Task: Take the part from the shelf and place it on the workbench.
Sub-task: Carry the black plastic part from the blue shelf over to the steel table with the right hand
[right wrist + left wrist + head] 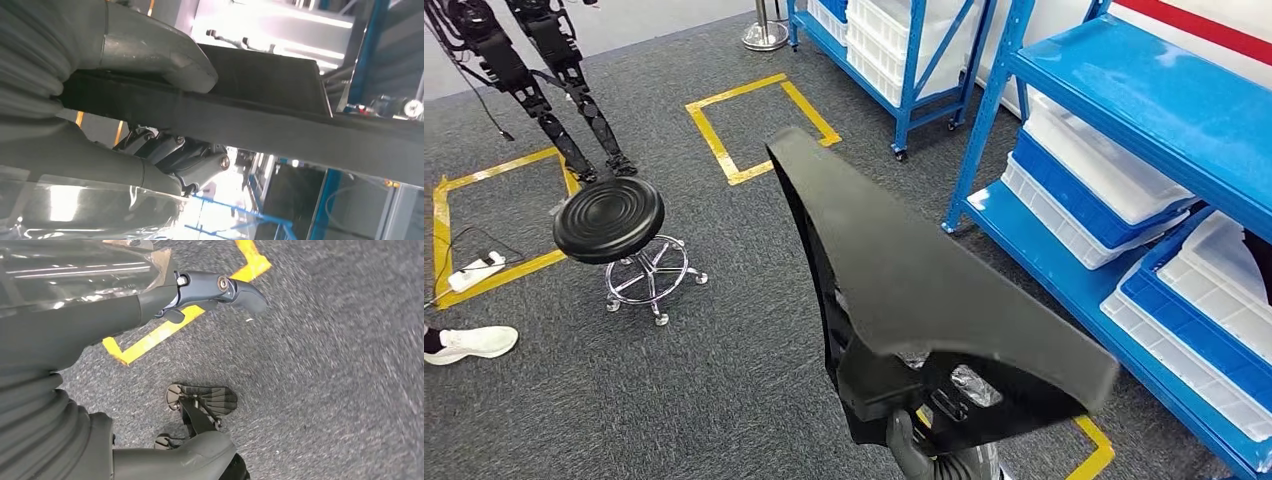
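Your right hand (150,100) grips the long black part (924,290); left hand (215,290) hangs empty, fingers apart. Swinging could strike the blue shelf (1144,90)

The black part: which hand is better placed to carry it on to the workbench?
Right. The right hand already grips the black part, thumb above and fingers beneath. The left hand hangs over the carpet, holding nothing.

head view high, facing down, wrist views close behind hands, left floorward
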Controlling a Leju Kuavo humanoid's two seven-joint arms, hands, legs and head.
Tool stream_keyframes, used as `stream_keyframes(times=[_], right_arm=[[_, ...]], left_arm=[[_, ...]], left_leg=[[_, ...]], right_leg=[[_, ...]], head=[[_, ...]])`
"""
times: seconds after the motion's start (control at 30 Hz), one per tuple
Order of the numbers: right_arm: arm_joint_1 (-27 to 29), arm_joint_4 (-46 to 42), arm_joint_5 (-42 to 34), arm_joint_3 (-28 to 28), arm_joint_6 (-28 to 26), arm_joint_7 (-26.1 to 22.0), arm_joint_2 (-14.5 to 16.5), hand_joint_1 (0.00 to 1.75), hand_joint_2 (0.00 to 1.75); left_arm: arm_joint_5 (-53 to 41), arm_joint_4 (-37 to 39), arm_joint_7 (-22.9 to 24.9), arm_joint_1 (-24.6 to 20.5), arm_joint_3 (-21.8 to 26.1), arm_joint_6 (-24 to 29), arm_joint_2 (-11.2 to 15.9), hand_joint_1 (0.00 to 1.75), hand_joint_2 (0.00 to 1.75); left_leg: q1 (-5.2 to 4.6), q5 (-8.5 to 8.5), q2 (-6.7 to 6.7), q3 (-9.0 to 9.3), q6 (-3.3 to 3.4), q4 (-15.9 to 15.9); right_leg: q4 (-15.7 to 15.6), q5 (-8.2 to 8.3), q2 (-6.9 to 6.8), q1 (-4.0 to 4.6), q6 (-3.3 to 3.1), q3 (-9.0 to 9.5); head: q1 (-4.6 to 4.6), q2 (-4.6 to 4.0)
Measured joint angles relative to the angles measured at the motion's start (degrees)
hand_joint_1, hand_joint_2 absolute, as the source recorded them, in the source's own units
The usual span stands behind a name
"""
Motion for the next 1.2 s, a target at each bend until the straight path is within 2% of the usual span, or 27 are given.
stream_keyframes(times=[0.03,0.07,0.1,0.17,0.23,0.27,0.37,0.4,0.47,0.5,0.53,0.57,0.6,0.63,0.7,0.73,0.8,0.87,0.93,0.97,1.0,1.03,1.07,1.13,1.17,1.2], right_arm=[[-0.05,-0.01,0.02,-0.03,0.01,0.10,0.09,1.75,1.75],[-0.12,-0.01,0.03,-0.07,0.01,0.15,0.20,1.75,1.75],[-0.21,-0.02,0.06,-0.10,0.02,0.21,0.29,1.75,1.75],[-0.39,-0.04,0.12,-0.18,0.04,0.24,0.48,1.75,1.75],[-0.54,-0.06,0.14,-0.26,0.09,0.27,0.72,1.75,1.75],[-0.67,-0.06,0.14,-0.32,0.19,0.33,0.86,1.75,1.75],[-0.99,-0.06,0.12,-0.47,0.78,0.50,1.34,1.75,1.75],[-1.01,-0.06,0.11,-0.50,0.92,0.52,1.47,1.75,1.75],[-1.03,-0.01,0.09,-0.56,1.16,0.56,1.57,1.75,1.75],[-1.03,0.05,0.08,-0.59,1.31,0.57,1.60,1.75,1.75],[-1.02,0.12,0.05,-0.63,1.50,0.55,1.61,1.75,1.75],[-1.01,0.18,0.01,-0.65,1.67,0.49,1.61,1.75,1.75],[-1.00,0.22,-0.03,-0.68,1.80,0.39,1.61,1.75,1.75],[-1.00,0.24,-0.07,-0.70,1.87,0.28,1.61,1.75,1.75],[-0.96,0.27,-0.08,-0.72,1.90,0.13,1.60,1.75,1.75],[-0.93,0.32,-0.08,-0.73,1.90,0.08,1.60,1.75,1.75],[-0.88,0.42,-0.05,-0.75,1.87,-0.03,1.61,1.75,1.75],[-0.80,0.48,-0.02,-0.80,1.79,-0.20,1.58,1.75,1.75],[-0.59,0.62,0.01,-0.97,1.69,-0.39,1.52,1.75,1.75],[-0.47,0.69,0.03,-1.08,1.65,-0.48,1.47,1.75,1.75],[-0.36,0.76,0.05,-1.19,1.62,-0.49,1.42,1.75,1.75],[-0.29,0.80,0.07,-1.28,1.57,-0.50,1.39,1.75,1.75],[-0.27,0.81,0.08,-1.34,1.51,-0.51,1.37,1.75,1.75],[-0.28,0.82,0.09,-1.42,1.39,-0.51,1.37,1.75,1.75],[-0.27,0.84,0.11,-1.44,1.34,-0.51,1.39,1.75,1.75],[-0.26,0.85,0.13,-1.46,1.28,-0.51,1.41,1.75,1.75]], left_arm=[[-0.01,0.00,0.05,0.02,-0.01,0.00,0.00,0.00,1.75],[-0.01,0.00,0.07,0.03,-0.02,0.00,-0.01,0.00,1.75],[-0.02,0.00,0.09,0.02,-0.03,0.00,-0.01,0.00,1.75],[-0.02,0.00,0.11,0.07,-0.07,0.00,0.02,0.00,1.75],[-0.05,0.00,0.16,0.26,-0.10,0.01,0.06,0.00,1.75],[-0.10,0.00,0.20,0.38,-0.13,0.01,0.06,0.00,1.75],[-0.23,0.00,0.45,0.41,-0.19,0.11,0.08,0.00,1.75],[-0.24,0.00,0.52,0.32,-0.19,0.15,0.09,0.00,1.75],[-0.23,0.00,0.62,0.20,-0.20,0.20,0.10,0.00,1.75],[-0.23,0.00,0.65,0.20,-0.20,0.20,0.10,0.00,1.75],[-0.21,0.00,0.66,0.22,-0.20,0.20,0.09,0.00,1.75],[-0.17,0.00,0.65,0.28,-0.20,0.20,0.10,0.00,1.75],[-0.09,0.00,0.62,0.31,-0.20,0.20,0.10,0.00,1.75],[0.02,-0.02,0.59,0.29,-0.19,0.20,0.13,0.00,1.75],[0.20,-0.05,0.52,0.18,-0.20,0.24,0.19,0.00,1.75],[0.25,-0.07,0.49,0.16,-0.21,0.32,0.24,0.00,1.75],[0.25,-0.07,0.40,0.29,-0.21,0.54,0.35,0.00,1.75],[0.25,-0.08,0.30,0.36,-0.21,0.67,0.41,0.00,1.75],[0.21,-0.09,0.23,0.26,-0.21,0.70,0.39,0.00,1.75],[0.09,-0.09,0.28,0.22,-0.21,0.70,0.39,0.00,1.75],[-0.07,-0.09,0.38,0.23,-0.22,0.70,0.38,0.00,1.75],[-0.26,-0.08,0.50,0.27,-0.23,0.71,0.38,0.00,1.75],[-0.48,-0.08,0.63,0.30,-0.25,0.72,0.38,0.00,1.75],[-0.72,-0.08,0.77,0.35,-0.31,0.72,0.38,0.00,1.75],[-0.77,-0.09,0.79,0.36,-0.34,0.72,0.39,0.00,1.75],[-0.78,-0.09,0.80,0.38,-0.35,0.72,0.40,0.00,1.75]], left_leg=[[0.04,-0.04,-0.73,0.05,-0.09,0.11],[0.08,-0.15,-1.47,0.02,-0.30,0.32],[0.00,-0.31,-2.13,-0.11,-0.60,0.65],[-0.08,-0.49,-3.15,-0.58,-1.29,1.14],[0.12,-0.36,-3.78,-0.98,-1.85,1.20],[0.24,-0.48,-3.37,-1.14,-2.09,1.43],[0.35,-3.12,0.58,-2.99,-2.76,5.57],[0.39,-4.19,1.52,-3.88,-2.92,7.42],[0.52,-6.54,2.16,-6.78,-3.13,13.15],[0.57,-7.11,2.38,-7.93,-3.17,15.35],[0.60,-6.98,2.61,-8.46,-3.12,16.32],[0.57,-5.60,2.80,-7.45,-2.94,14.35],[0.46,-3.77,3.37,-5.50,-2.60,10.77],[0.15,-2.41,4.55,-3.46,-2.18,6.98],[-0.54,-1.25,6.28,-1.05,-1.38,2.30],[-0.87,-1.40,6.50,-0.90,-1.06,1.76],[-0.87,-0.99,5.29,-0.65,-0.49,1.08],[-0.49,-0.26,4.09,0.08,0.05,-0.07],[-0.27,0.13,2.81,0.41,0.38,-0.56],[-0.26,0.19,2.07,0.38,0.46,-0.53],[-0.25,0.19,1.30,0.37,0.45,-0.51],[-0.22,0.17,0.52,0.38,0.42,-0.47],[-0.15,0.12,-0.26,0.42,0.34,-0.38],[-0.01,-0.16,-1.74,0.40,-0.12,0.10],[-0.01,-0.42,-2.40,0.25,-0.51,0.47],[-0.03,-0.60,-2.89,0.06,-0.93,0.76]], right_leg=[[-2.60,1.50,0.22,-0.13,0.56,1.10],[-6.53,3.20,1.02,-0.40,1.11,2.80],[-10.01,4.55,1.83,-0.58,1.37,4.30],[-13.48,5.69,2.87,-0.75,1.05,5.84],[-13.49,5.92,2.19,-0.56,0.29,5.89],[-13.57,6.05,1.81,-0.56,0.05,5.89],[-13.77,6.14,0.56,-0.57,-0.85,6.04],[-13.77,6.10,0.26,-0.47,-1.08,6.04],[-13.76,5.97,-0.80,-0.20,-1.36,6.02],[-13.76,5.90,-1.47,-0.07,-1.47,6.01],[-13.76,5.81,-2.23,0.07,-1.59,6.03],[-13.76,5.75,-2.80,0.16,-1.66,6.10],[-13.77,5.69,-3.33,0.24,-1.72,6.20],[-13.77,5.61,-3.82,0.37,-1.71,6.30],[-13.78,5.44,-4.67,0.59,-1.52,6.40],[-13.84,5.37,-5.11,0.61,-1.33,6.46],[-13.88,5.20,-5.72,0.59,-0.89,6.67],[-11.83,4.03,-3.87,0.63,-0.66,6.07],[-5.73,1.39,-1.05,0.38,-0.90,3.24],[-2.18,0.12,-0.39,0.22,-0.94,1.36],[0.25,-0.48,-0.12,0.06,-0.76,-0.02],[0.90,-0.27,0.00,-0.09,-0.35,-0.60],[-0.78,0.90,0.12,-0.26,0.25,-0.05],[-8.00,4.22,1.40,-0.80,1.45,2.90],[-11.13,5.43,2.06,-0.98,1.61,4.26],[-12.97,6.06,2.59,-1.04,1.47,5.08]], head=[[-0.01,0.00],[0.02,0.00],[0.09,0.00],[0.13,0.00],[0.06,0.00],[0.05,0.00],[-0.36,0.00],[-0.48,0.00],[-0.46,0.00],[-0.47,0.00],[-0.48,0.00],[-0.48,0.00],[-0.48,0.00],[-0.46,0.00],[-0.44,0.00],[-0.44,0.00],[-0.48,0.00],[-0.38,0.00],[-0.13,0.00],[-0.06,0.00],[0.00,0.00],[-0.01,0.00],[-0.01,0.00],[0.02,0.00],[0.08,0.00],[0.12,0.00]])
